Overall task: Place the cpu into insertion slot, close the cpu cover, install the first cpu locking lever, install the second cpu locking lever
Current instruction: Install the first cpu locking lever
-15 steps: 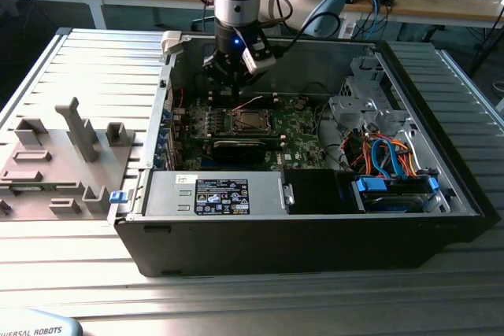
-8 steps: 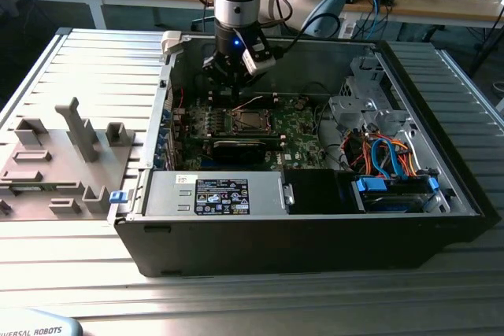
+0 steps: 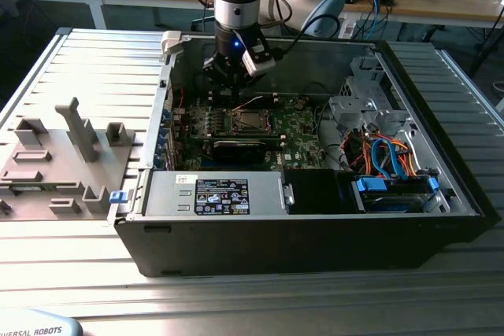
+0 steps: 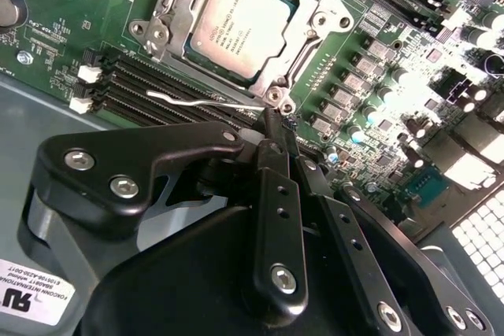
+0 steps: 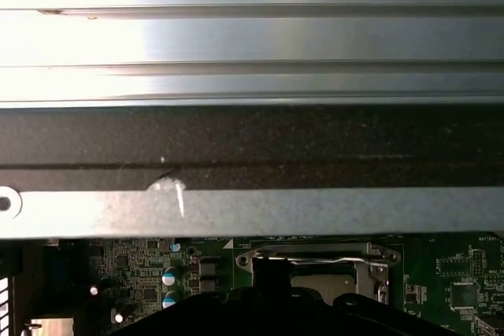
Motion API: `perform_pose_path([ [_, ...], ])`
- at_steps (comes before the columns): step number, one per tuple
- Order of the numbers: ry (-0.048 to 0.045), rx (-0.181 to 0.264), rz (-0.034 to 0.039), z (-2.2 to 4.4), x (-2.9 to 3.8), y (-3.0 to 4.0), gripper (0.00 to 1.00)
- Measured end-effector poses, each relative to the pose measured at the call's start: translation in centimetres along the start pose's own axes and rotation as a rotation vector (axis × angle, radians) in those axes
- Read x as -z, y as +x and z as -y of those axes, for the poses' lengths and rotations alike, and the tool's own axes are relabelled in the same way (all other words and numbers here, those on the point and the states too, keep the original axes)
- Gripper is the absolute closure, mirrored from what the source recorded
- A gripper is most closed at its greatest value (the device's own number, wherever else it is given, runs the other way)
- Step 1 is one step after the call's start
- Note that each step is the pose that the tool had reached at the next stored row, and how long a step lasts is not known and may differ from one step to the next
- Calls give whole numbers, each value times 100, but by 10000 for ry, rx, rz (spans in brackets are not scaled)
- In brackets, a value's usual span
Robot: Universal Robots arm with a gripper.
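The cpu (image 4: 240,25) lies seated in the insertion slot (image 4: 272,78) on the green circuit board (image 4: 394,127), with the silvery cpu cover (image 4: 311,17) folded down around its edges and a thin wire locking lever (image 4: 201,101) lying beside the slot, above the memory slots (image 4: 150,88). The tool (image 4: 272,127) hangs just beside the slot's corner, its black fingers (image 4: 276,194) pressed together with nothing visibly between them. In the exterior view the tool (image 3: 234,76) reaches down into the open computer case (image 3: 315,234), which rests on the ribbed metal counter (image 3: 94,60).
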State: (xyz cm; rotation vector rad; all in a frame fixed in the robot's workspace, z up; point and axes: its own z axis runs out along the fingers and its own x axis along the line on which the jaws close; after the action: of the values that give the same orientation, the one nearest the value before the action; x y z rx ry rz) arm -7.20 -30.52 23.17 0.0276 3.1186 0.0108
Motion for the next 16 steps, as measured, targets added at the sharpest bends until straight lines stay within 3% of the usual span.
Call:
perform_pose_path([
  [16, -1, 0, 0, 0, -31, 1, 89],
])
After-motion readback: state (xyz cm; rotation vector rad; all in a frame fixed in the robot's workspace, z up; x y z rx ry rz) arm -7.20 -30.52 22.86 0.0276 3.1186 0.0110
